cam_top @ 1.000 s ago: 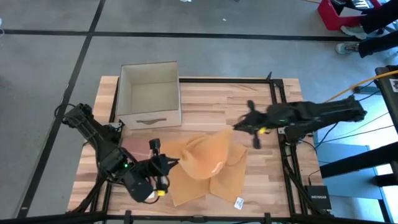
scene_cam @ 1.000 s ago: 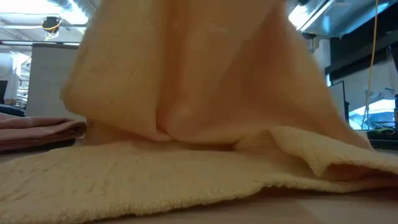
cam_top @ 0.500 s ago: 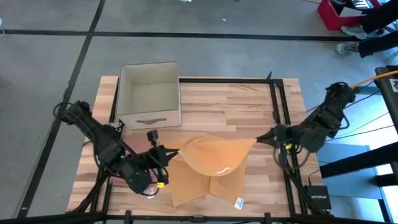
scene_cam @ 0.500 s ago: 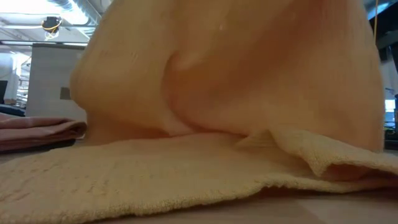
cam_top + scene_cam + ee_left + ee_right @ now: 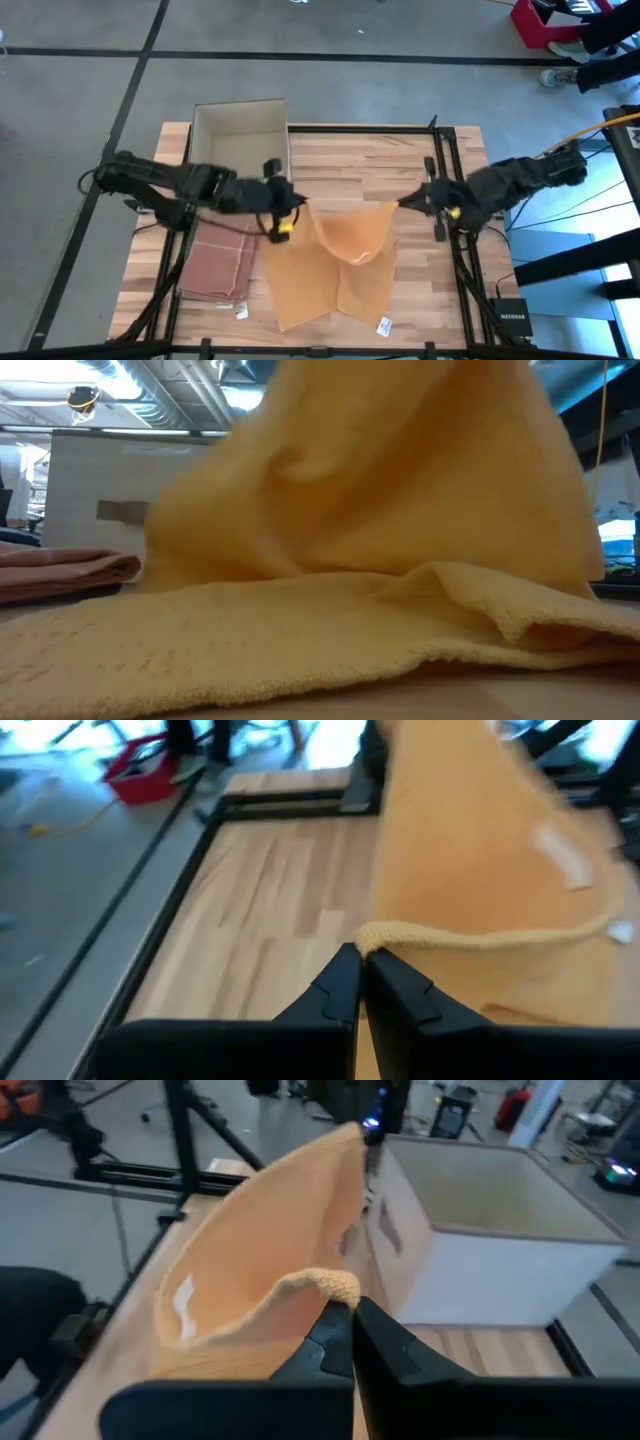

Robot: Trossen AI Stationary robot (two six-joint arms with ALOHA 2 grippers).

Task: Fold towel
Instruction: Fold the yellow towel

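Note:
A yellow-orange towel [image 5: 345, 240] hangs between my two grippers, and its lower half [image 5: 320, 290] lies spread on the wooden table [image 5: 350, 160]. My left gripper [image 5: 296, 208] is shut on the towel's upper left corner, next to the white box. My right gripper [image 5: 405, 203] is shut on the upper right corner. In the low view the raised towel [image 5: 380, 480] fills the picture above the part that lies flat [image 5: 250, 650]. Both grippers are hidden there. My left gripper pinches the hemmed edge of the towel at its corner [image 5: 385, 934] between its two fingers. The fingers come in slanting down from the table's left. The corner is lifted clear and the edge runs off toward the other arm. My right gripper pinches the rolled hem at the opposite corner [image 5: 325, 1283] between its two fingers, slanting down from the table's right. This corner is lifted clear; the cloth sags in a shallow curve between the two holds and drapes down to the table.
A white open box [image 5: 240, 140] stands at the far left, close to my left gripper. A folded pink towel [image 5: 215, 265] lies at the near left. A black frame rail [image 5: 447, 200] runs along the table's right side. A small tag [image 5: 385, 323] lies near the front edge.
My left gripper has swung from the near left toward the table's far edge and risen, ending beside the box with its towel corner still held. The raised cloth has spread from a bunched hump into a wider sheet between both grippers; the lower half has stayed on the table.

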